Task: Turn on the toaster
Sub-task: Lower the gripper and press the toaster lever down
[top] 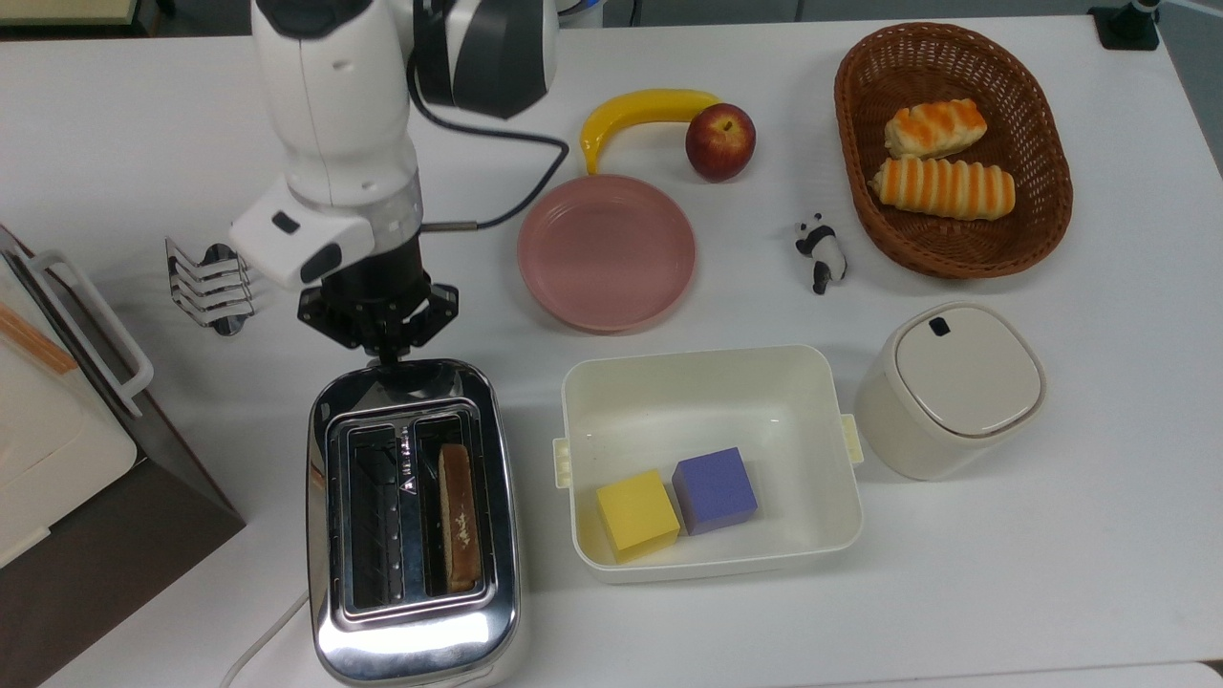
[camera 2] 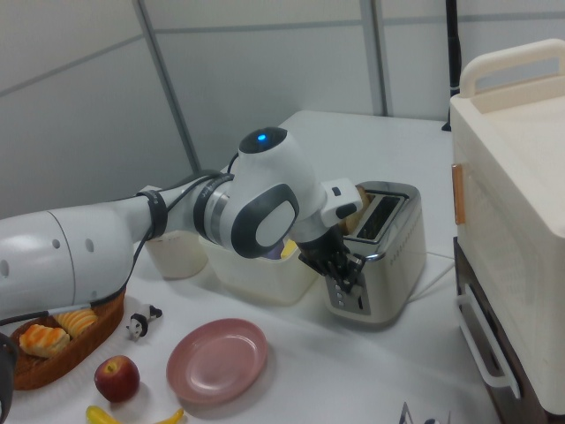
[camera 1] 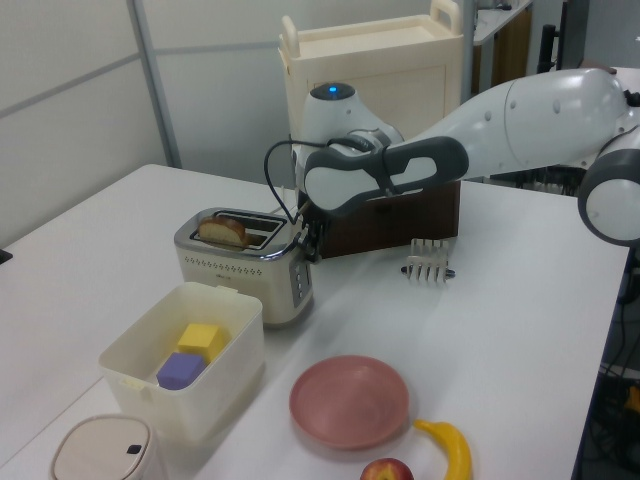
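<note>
One black gripper [top: 384, 358], fingers near-closed, at rounded chrome toaster [top: 413, 521] lever end; bread slice [top: 459, 516] inside.
</note>
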